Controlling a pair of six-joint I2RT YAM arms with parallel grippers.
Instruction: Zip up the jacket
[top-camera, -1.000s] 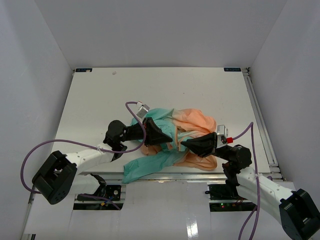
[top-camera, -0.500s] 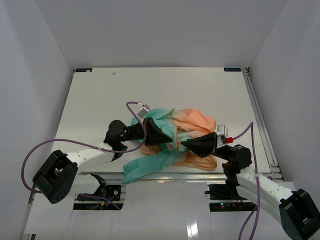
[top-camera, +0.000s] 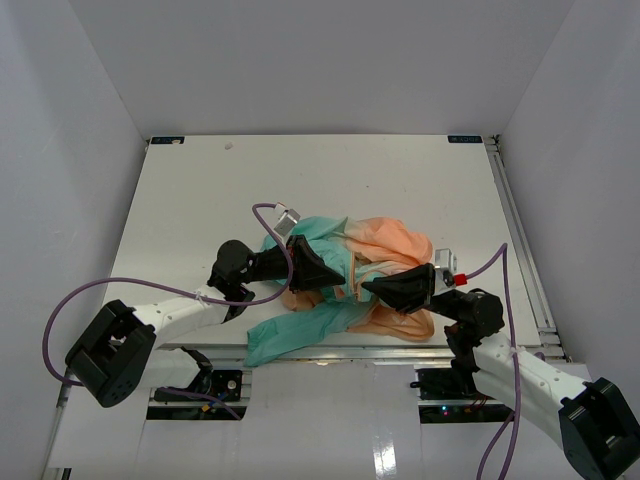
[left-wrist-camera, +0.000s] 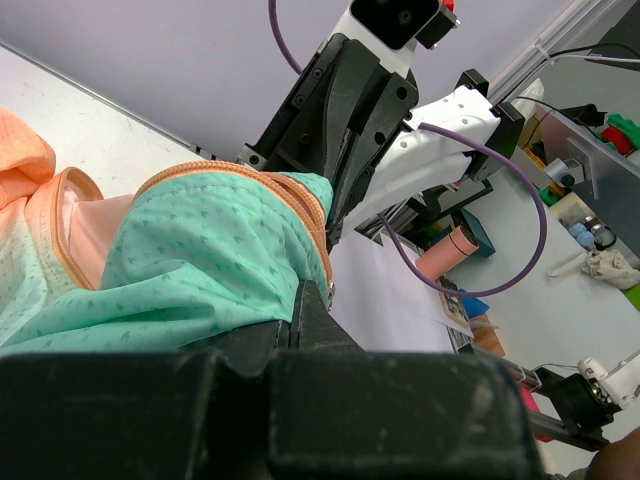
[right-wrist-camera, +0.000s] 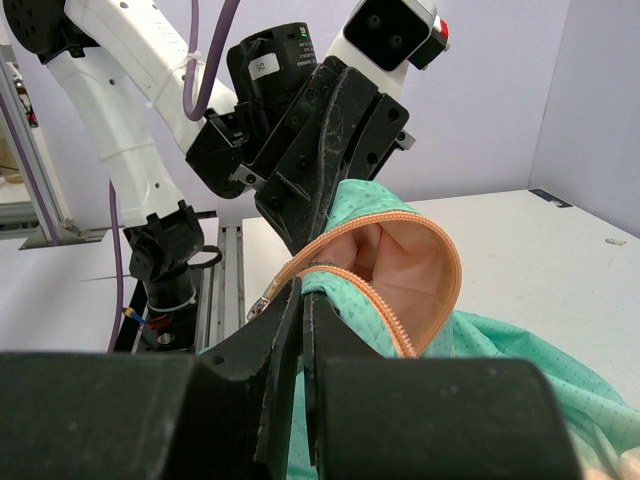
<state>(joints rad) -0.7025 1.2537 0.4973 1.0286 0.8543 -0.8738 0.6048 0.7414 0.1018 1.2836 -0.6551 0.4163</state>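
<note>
Since both arms are bolted on the near side of the jacket (top-camera: 385, 240), begin there. The left arm (top-camera: 170, 312) reaches in to the jacket's teal left half and the right arm (top-camera: 510, 355) to its near right, by the peach part. Each arm's jaws are closed on cloth. The left jaws pinch a teal edge just beside the orange zipper (left-wrist-camera: 316, 222), and the right jaws pinch another teal edge right along the zipper's teeth, so a loop of cloth stands up between the two grips over the jacket's middle. The jacket itself lies bunched on the counter (top-camera: 200, 190), with a teal fold trailing from its left half toward the near rim and bare surface beyond its far side. It looks thin, soft and light, so I expect it to sag, fold on itself and slide through a loose pinch. The zipper tape is probably the firmest part to hold, down at the hem where the two halves must be mated, with one side kept taut while the other is fed in. Which bit is the slider I cannot tell. Set against a second ago, nothing has visibly moved: both arms, both grips and the folds of the jacket sit as they did.
</note>
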